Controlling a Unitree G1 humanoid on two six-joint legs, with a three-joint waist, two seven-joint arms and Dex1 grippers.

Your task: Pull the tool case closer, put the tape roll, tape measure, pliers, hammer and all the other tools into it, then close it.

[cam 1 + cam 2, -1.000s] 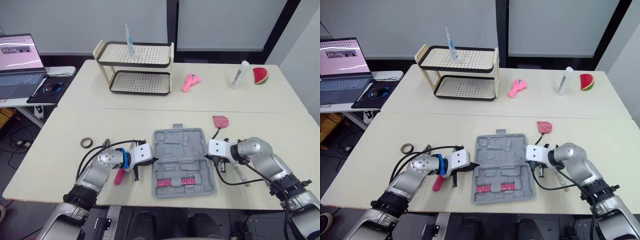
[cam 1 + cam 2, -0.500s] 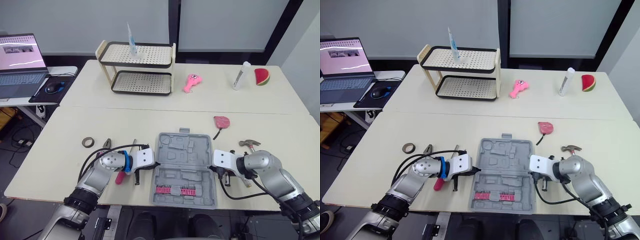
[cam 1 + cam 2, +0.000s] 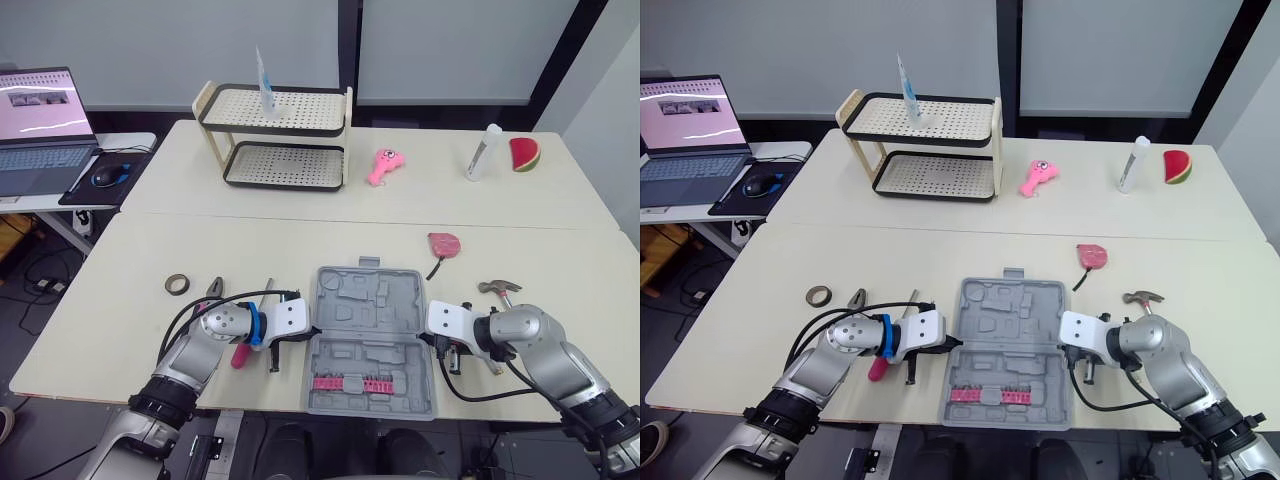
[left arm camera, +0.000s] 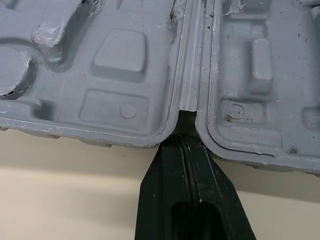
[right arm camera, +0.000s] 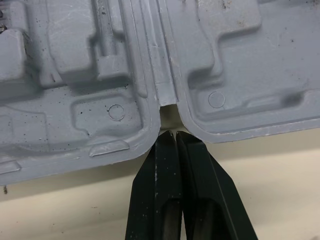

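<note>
Table (image 3: 300, 240) first, tool case (image 3: 370, 340) open flat near front edge. Left gripper (image 4: 186, 142) fingers pressed together at case's left hinge notch; right gripper (image 5: 171, 134) same at right notch. Hammer (image 3: 497, 288), tape measure (image 3: 443, 243) right of case; pliers (image 3: 214, 288), tape roll (image 3: 175, 284) left.

An open grey tool case (image 3: 370, 335) is seen lying flat near the front edge of the pale surface (image 3: 130, 250), with a row of pink bits (image 3: 350, 383) set in its nearer half. The left claw (image 3: 308, 332) is held at the case's left side by the hinge, and the right claw (image 3: 433, 341) at its right side. A tape roll (image 3: 175, 284), pliers (image 3: 212, 289) and a pink-handled tool (image 3: 240, 355) are laid left of the case. A tape measure (image 3: 442, 243) and a hammer (image 3: 497, 288) are found to its right. A two-tier rack (image 3: 275, 135) is placed further back
</note>
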